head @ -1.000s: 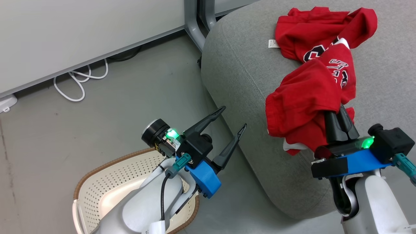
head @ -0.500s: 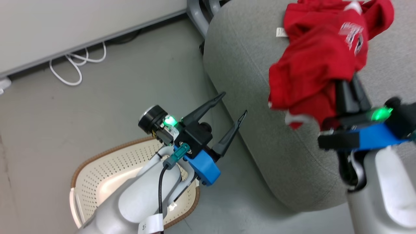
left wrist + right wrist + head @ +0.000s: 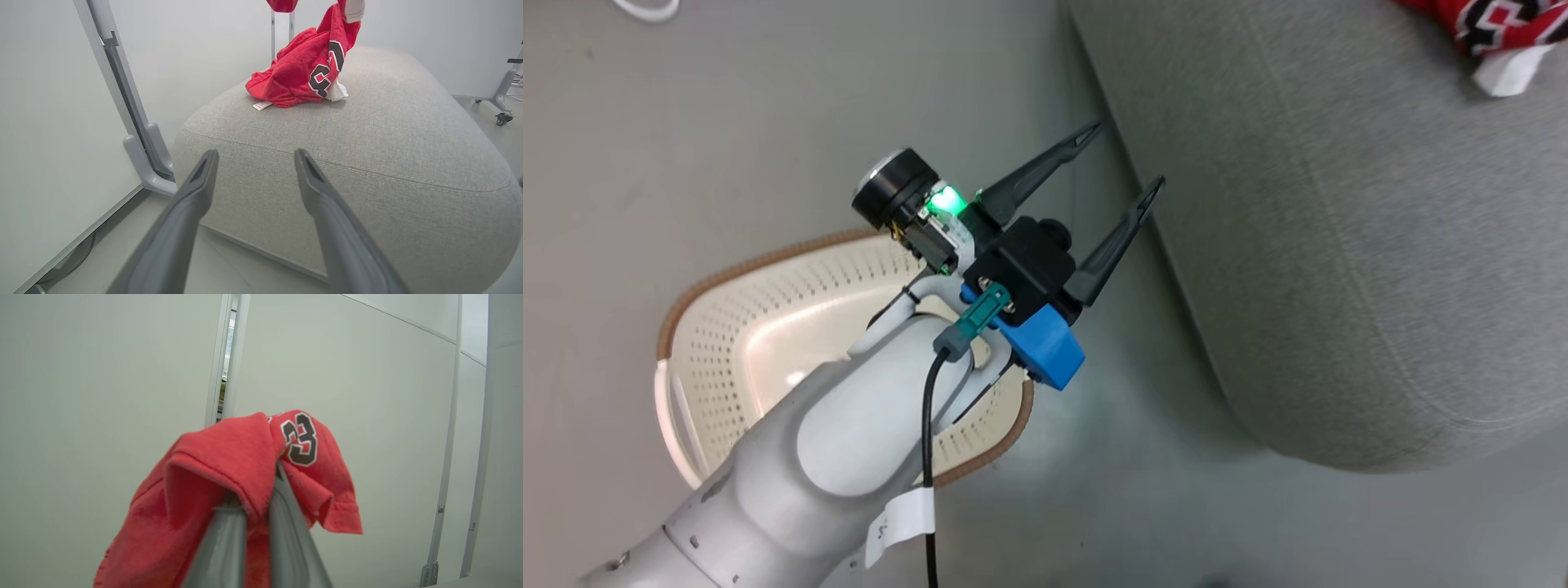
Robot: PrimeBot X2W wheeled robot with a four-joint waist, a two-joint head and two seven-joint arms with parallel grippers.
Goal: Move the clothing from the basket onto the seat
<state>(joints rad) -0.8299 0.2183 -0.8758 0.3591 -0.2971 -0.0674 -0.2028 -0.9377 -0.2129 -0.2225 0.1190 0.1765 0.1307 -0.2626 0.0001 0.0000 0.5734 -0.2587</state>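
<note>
**Holding clothing (image 3: 229, 457) aloft in the right gripper (image 3: 257, 494); left gripper (image 3: 1126, 155) spread above the basket (image 3: 768, 310)**

Head view:
- The left gripper hangs over the basket's 2 o'clock rim. Its fingers are wide apart with nothing between them, pointing toward 1 o'clock at the edge of the seat (image 3: 1339, 245).
- The basket sits on the grey floor (image 3: 686, 122) at 8 o'clock.
- The seat fills 12 to 4 o'clock.
- A scrap of clothing with black-and-white lettering and a white edge lies on the seat in the 1 o'clock corner.

Left wrist view:
- The seat is dead ahead, past the spread fingers.
- A heap of clothing lies on top of the seat at 12 o'clock, with a white tag (image 3: 261, 105) at the heap's 7 o'clock.
- More red cloth hangs in from the top edge toward the heap. I cannot tell whether it touches.

Right wrist view:
- The fingers are pinched together on a fold of clothing, which drapes over both.
- The number 23 sits at 1 o'clock of the tips.
- Pale panels (image 3: 102, 375) stand behind.
</note>
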